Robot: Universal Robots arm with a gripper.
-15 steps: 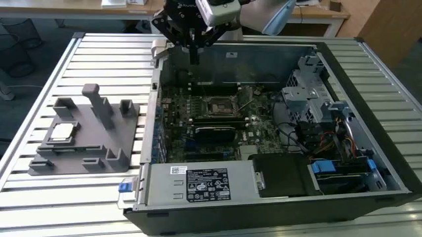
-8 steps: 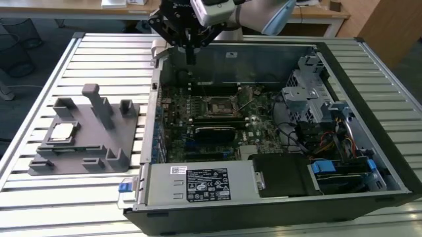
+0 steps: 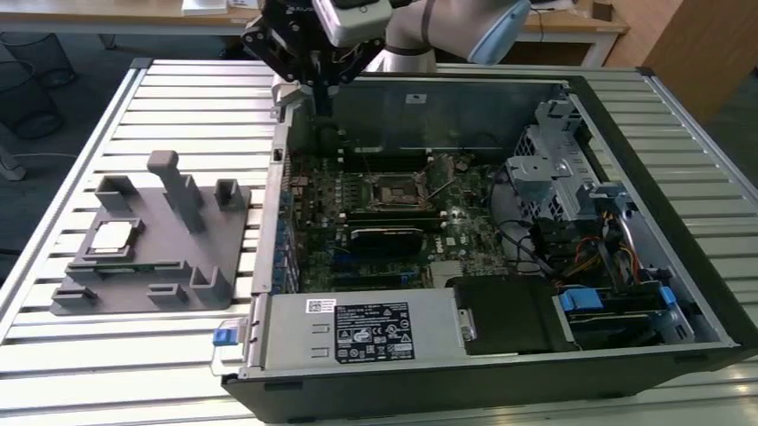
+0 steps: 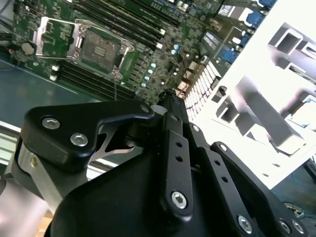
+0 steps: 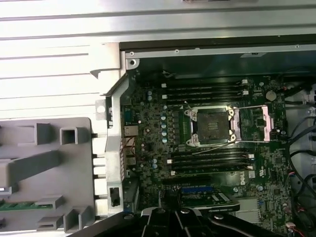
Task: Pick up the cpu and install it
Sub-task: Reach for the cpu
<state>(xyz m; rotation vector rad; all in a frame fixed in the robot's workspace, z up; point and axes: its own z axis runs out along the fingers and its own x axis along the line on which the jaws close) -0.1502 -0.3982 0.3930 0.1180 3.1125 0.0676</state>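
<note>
The cpu (image 3: 113, 235), a small pale silver square, lies flat in the grey plastic tray (image 3: 177, 284) on the exterior view's left, beside the open computer case. My gripper (image 3: 322, 105) hangs high over the case's far left corner, well away from the cpu, and its fingers (image 4: 170, 106) look closed together with nothing between them. The black cpu socket (image 5: 212, 126) on the green motherboard (image 5: 148, 163) stands open and bare, its metal frame (image 5: 266, 123) folded to one side. The socket (image 3: 397, 189) sits mid-board in the exterior view, and the second wrist view shows the socket (image 4: 101, 49) too.
The tray carries upright posts (image 3: 177, 186) close to the cpu. Case walls (image 3: 266, 266) rise between tray and motherboard. Memory slots (image 5: 207, 91) flank the socket. A drive cage (image 3: 556, 169), cables (image 3: 592, 257) and a power supply (image 3: 355, 333) fill the case's right and front.
</note>
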